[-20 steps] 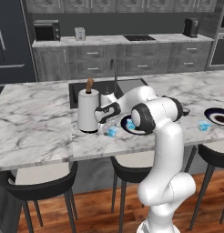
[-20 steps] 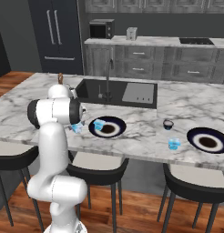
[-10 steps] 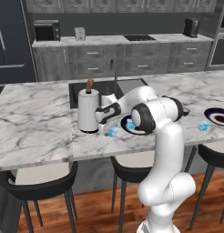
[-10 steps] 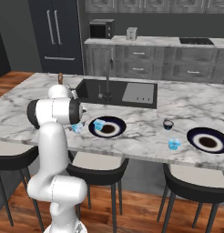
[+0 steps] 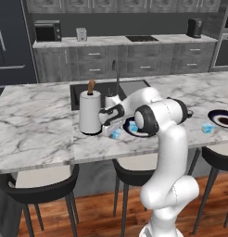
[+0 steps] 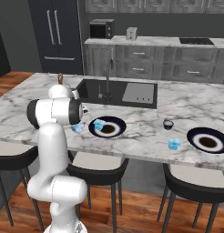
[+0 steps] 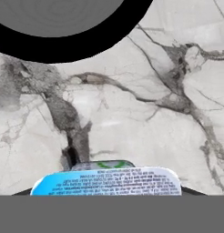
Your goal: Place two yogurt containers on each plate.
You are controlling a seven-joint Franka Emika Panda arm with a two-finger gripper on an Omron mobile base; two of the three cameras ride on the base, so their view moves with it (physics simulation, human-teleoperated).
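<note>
The claw (image 5: 114, 130) hangs low over the yogurt cup (image 5: 116, 134) on the worktop (image 5: 37, 134), and I cannot tell if it pinches it yet, so squeeze gently, lift straight up, then carry it to the plate (image 5: 142, 133) just beside.

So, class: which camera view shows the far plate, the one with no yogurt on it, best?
The right base view: the empty plate sits whole on the marble counter, white ring and dark centre clear. The left base view cuts it off at the picture's right edge. The hand view faces the counter by a yogurt container instead.
</note>
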